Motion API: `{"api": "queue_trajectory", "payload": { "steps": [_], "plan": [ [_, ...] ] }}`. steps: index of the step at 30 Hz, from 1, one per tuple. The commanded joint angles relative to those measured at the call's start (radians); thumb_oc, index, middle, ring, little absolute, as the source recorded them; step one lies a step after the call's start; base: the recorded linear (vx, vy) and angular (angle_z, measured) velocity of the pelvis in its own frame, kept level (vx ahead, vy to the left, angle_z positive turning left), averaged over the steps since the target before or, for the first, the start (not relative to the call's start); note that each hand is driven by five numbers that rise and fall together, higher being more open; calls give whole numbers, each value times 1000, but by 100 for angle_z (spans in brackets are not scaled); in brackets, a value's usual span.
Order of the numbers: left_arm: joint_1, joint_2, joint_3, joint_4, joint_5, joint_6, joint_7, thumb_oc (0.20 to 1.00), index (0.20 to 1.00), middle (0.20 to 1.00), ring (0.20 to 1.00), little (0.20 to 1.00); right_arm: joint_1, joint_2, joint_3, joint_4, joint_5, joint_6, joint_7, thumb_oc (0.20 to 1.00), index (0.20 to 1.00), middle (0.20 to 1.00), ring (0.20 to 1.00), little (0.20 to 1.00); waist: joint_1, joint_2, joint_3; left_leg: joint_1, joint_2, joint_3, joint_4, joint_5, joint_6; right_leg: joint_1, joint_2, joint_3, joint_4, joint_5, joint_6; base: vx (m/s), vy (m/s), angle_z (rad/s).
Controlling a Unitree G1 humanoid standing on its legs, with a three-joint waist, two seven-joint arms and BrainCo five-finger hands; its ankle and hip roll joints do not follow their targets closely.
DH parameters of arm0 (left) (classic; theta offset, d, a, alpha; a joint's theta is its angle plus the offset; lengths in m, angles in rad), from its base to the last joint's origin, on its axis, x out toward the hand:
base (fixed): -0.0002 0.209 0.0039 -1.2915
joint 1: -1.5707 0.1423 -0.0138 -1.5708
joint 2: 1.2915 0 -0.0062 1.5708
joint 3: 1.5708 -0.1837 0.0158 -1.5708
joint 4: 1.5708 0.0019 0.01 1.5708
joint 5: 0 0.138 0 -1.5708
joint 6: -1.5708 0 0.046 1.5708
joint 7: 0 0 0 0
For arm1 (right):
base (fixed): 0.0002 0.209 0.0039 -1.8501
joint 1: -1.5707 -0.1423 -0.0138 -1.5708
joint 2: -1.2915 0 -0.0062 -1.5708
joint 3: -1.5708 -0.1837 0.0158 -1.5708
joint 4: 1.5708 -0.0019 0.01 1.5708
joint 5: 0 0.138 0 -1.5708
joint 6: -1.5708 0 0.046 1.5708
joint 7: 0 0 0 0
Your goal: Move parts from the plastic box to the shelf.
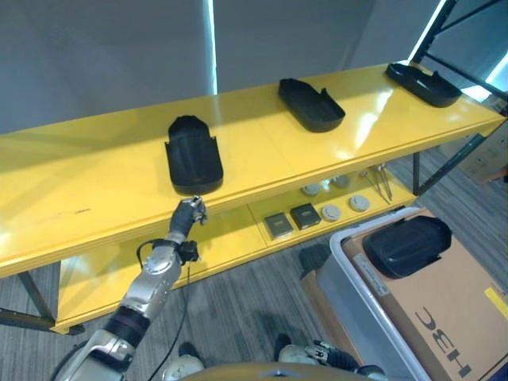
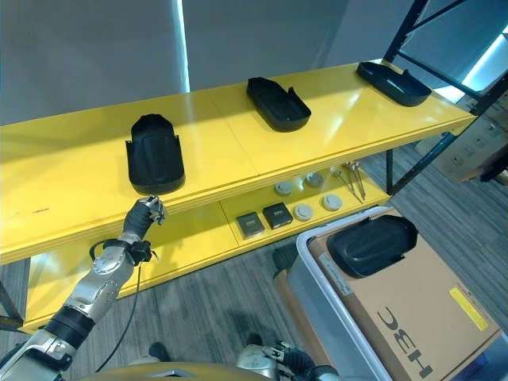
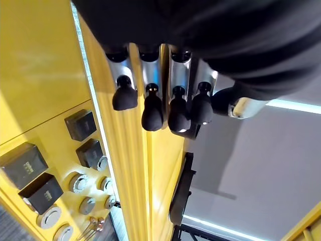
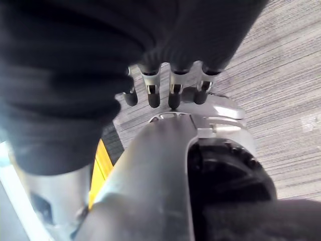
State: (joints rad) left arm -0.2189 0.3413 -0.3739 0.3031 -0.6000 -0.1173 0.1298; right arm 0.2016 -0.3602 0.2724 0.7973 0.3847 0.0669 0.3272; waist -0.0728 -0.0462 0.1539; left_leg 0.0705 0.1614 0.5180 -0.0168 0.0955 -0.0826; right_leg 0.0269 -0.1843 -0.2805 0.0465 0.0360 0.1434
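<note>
My left hand (image 1: 190,214) hangs empty, fingers closed, just below the yellow shelf's (image 1: 95,182) front edge, near a black moulded plastic part (image 1: 193,155). Another black part (image 1: 406,244) lies on cardboard in the grey plastic box (image 1: 349,278). My right hand (image 4: 165,90) is relaxed, empty.

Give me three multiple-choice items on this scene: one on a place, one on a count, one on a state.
1. Where is the left hand?
A. inside the box
B. at the shelf's front edge, below the nearest part
C. on the floor

2. How many black parts lie on the shelf top?
A. one
B. three
C. five

3. What is the left hand's state?
A. curled round a part
B. pinching a cable
C. empty, fingers closed

Key: 1 B, the hand sits just under the nearest part. 2 B, that one, a middle part and a far part. 3 C, the left wrist view shows fingers holding nothing.
</note>
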Motion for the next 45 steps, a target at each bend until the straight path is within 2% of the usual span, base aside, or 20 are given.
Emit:
{"api": "queue_trajectory", "payload": {
  "steps": [1, 9, 14, 18, 24, 36, 45],
  "plan": [
    [-105, -6, -18, 10, 71, -52, 15, 200, 200, 200, 200, 200, 16, 15, 42, -31, -15, -4, 31, 1000, 1000, 1000, 1000, 1000, 3, -8, 15, -40, 61, -96, 108, -96, 2, -21, -40, 34, 4, 13, 62, 1, -32, -5],
    [-143, -21, -17, 10, 103, -74, 40, 200, 200, 200, 200, 200, 18, 10, 46, -18, -35, -13, 53, 1000, 1000, 1000, 1000, 1000, -12, -11, 12, -30, 69, -83, 103, -91, -5, -10, -39, 36, -11, 15, 63, 10, -10, -4],
    [-170, -17, -1, 33, 126, -80, 105, 200, 200, 200, 200, 200, 20, 5, 52, -8, -42, -14, 65, 1000, 1000, 1000, 1000, 1000, -19, -11, 1, -18, 68, -80, 95, -88, -8, 2, -40, 35, -17, 14, 65, 24, -7, -5],
    [-195, -4, 26, 63, 119, -74, 122, 200, 200, 200, 200, 200, 30, 4, 56, -10, -49, -11, 66, 1000, 1000, 1000, 1000, 1000, -26, -10, -7, -8, 68, -74, 89, -87, -10, 9, -41, 36, -21, 13, 68, 30, 2, -4],
    [-229, -1, 37, 137, 136, -23, 132, 200, 200, 200, 200, 200, 33, 2, 62, 0, -44, -21, 70, 1000, 1000, 1000, 1000, 1000, -31, -10, -17, -5, 68, -75, 90, -90, -11, 11, -40, 40, -21, 10, 71, 6, 1, 0],
    [-256, -22, 24, 273, 185, -15, 183, 200, 200, 200, 200, 200, 35, -2, 85, -14, -30, -22, 66, 1000, 1000, 1000, 1000, 1000, -43, -15, -9, -14, 77, -74, 99, -87, -14, 5, -35, 50, -17, 8, 73, 0, 0, 0],
    [-288, -28, 44, 325, 202, -62, 210, 200, 200, 200, 200, 200, 36, 1, 100, -3, -38, -28, 71, 1000, 1000, 1000, 1000, 1000, -49, -19, -5, -17, 81, -74, 102, -85, -18, 5, -32, 54, -20, 8, 73, 0, 0, 0]
  ]
}}
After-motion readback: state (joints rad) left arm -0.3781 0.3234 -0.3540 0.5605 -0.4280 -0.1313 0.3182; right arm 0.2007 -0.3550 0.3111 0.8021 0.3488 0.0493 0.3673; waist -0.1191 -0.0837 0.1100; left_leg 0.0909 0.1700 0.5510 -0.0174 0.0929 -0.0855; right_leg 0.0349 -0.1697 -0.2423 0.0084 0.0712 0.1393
